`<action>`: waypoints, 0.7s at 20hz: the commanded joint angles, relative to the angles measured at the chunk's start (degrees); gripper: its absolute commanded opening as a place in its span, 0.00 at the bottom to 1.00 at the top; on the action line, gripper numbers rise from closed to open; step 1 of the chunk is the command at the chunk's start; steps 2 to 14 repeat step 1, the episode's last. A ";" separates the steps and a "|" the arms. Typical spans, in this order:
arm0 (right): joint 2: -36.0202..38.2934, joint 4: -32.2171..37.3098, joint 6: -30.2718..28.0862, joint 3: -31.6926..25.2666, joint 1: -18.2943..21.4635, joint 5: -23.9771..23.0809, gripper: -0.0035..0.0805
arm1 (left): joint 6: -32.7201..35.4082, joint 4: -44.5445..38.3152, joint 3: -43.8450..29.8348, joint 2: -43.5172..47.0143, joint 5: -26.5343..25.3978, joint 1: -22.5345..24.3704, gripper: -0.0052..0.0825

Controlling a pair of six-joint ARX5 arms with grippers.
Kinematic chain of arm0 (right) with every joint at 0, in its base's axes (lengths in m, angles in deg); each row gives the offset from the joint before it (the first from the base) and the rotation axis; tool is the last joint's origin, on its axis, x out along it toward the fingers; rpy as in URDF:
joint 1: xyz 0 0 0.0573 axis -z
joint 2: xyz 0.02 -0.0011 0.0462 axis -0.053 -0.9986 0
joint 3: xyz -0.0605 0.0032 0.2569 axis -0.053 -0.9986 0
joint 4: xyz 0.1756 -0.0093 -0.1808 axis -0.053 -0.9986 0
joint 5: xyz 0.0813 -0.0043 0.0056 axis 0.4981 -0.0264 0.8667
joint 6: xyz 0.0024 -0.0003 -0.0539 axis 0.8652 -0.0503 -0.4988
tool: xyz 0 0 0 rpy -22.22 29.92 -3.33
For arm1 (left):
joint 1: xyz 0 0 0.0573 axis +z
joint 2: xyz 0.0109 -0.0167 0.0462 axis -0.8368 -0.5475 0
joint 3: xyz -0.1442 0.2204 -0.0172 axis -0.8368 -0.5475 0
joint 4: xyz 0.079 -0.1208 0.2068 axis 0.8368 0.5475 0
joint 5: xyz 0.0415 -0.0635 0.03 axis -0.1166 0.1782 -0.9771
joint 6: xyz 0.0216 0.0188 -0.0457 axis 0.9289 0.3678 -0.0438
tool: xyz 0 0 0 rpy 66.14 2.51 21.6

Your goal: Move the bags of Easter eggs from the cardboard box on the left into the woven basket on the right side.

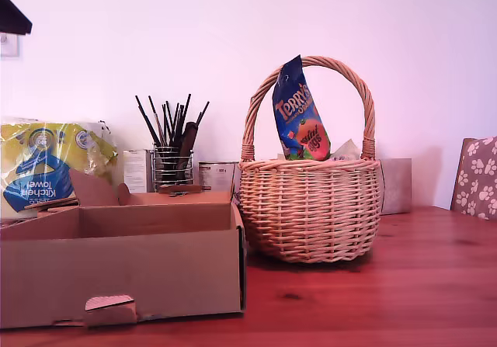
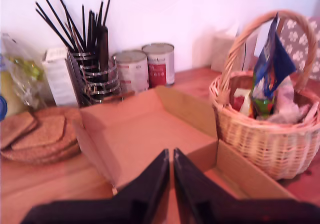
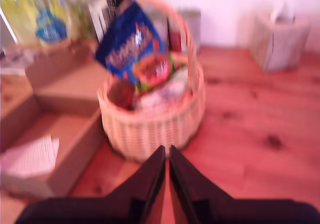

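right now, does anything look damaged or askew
The cardboard box has a torn handle cutout in its front wall. The Terry's mini eggs bag leans tilted in the woven basket, sticking up past the rim.

Dark blue Terry's bag [image 1: 299, 114] stood upright, slightly tilted, in round tan wicker basket [image 1: 311, 207] w/ crinkly whitish bag [image 2: 286, 103] beside it. Low brown cardboard box [image 1: 124, 277] sat open just beside basket, exterior view's left.

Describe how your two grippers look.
My first gripper has two matte black fingers, broad at the base and tapering to narrow pointed tips. My second gripper looks the same, though its picture is blurred. No cables, markings or labels show on either, and the arms themselves appear in no view.
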 commanded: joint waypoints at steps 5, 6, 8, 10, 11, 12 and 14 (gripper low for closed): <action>0.00 -1.18 0.11 -1.01 0.09 0.00 0.03 | -0.48 0.74 -1.22 -0.52 0.17 0.00 0.07; 0.00 -1.18 0.11 -1.01 0.09 0.00 0.03 | -0.48 0.74 -1.22 -0.52 0.17 0.00 0.07; 0.00 -1.18 0.11 -1.01 0.09 0.00 0.03 | -0.48 0.74 -1.22 -0.52 0.17 0.00 0.07; 0.00 -1.18 0.11 -1.01 0.09 0.00 0.03 | -0.48 0.74 -1.22 -0.52 0.17 0.00 0.07; 0.00 -1.18 0.11 -1.01 0.09 0.00 0.03 | -0.48 0.74 -1.22 -0.52 0.17 0.00 0.07; 0.00 -1.18 0.11 -1.01 0.09 0.00 0.03 | -0.48 0.74 -1.22 -0.52 0.17 0.00 0.07; 0.00 -1.18 0.11 -1.01 0.09 0.00 0.03 | -0.48 0.74 -1.22 -0.52 0.17 0.00 0.07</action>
